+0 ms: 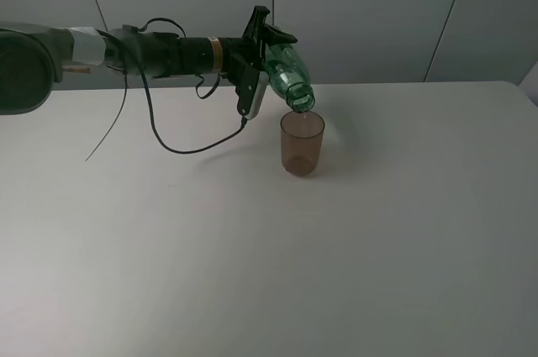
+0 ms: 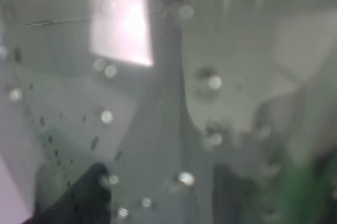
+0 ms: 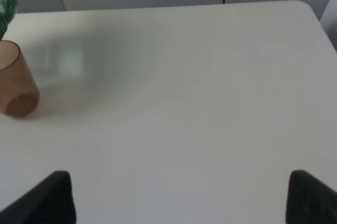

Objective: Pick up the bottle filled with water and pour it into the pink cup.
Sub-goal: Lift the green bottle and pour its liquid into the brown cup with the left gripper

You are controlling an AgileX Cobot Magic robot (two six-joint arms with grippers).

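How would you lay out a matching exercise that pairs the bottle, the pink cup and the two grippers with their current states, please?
Things:
1. bottle
2. pink cup
3. left gripper
4. right gripper

States:
A. standing upright on the table
B. tilted, mouth down just above the pink cup
C. open, nothing between its fingers
D. shut on the bottle

Pairs: 1-B, 2-A, 3-D, 4-C

Soft even light; blurred left-wrist view.
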